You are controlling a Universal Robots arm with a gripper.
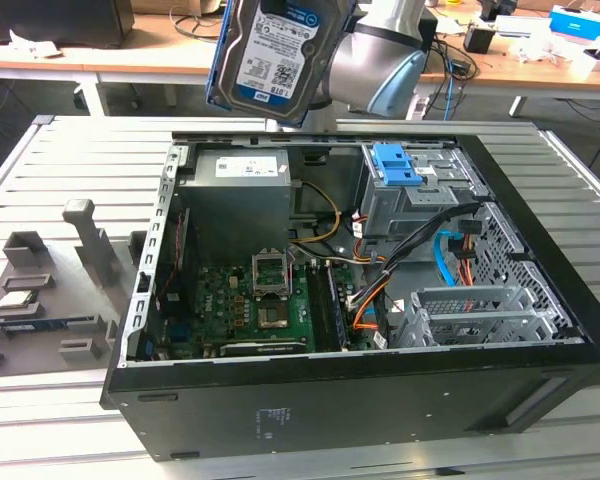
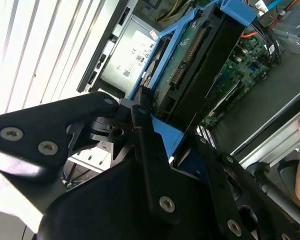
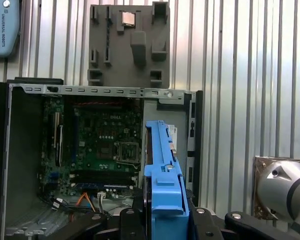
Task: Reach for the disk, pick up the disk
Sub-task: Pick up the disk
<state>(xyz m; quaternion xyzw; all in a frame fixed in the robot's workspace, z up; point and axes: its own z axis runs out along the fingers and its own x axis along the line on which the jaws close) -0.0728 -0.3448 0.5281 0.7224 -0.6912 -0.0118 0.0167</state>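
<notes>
Disk point(image 1: 280, 55) held tight in closed gripper point(image 2: 155, 137), lifted high over open computer case point(image 1: 380, 390), pick-up step looking done

The disk point(image 1: 276, 52) is showing a blue-and-white printed label on its silver body above the computer case point(image 1: 360, 390), and a bright blue side rail point(image 3: 164, 172) is running along its edge in the first wrist view. The gripper point(image 2: 155, 150) clamped on that rail is showing matte black. The computer case is presenting black outer panels, and inside it a green motherboard point(image 1: 255, 305) is lying among orange, yellow and blue cables point(image 1: 445, 262). A blue latch point(image 1: 396, 165) is sitting inside the case on bare grey metal. Beside the case, a grey stand point(image 1: 50, 285) is resting on the pale ribbed, striped table point(image 1: 70, 150).
</notes>
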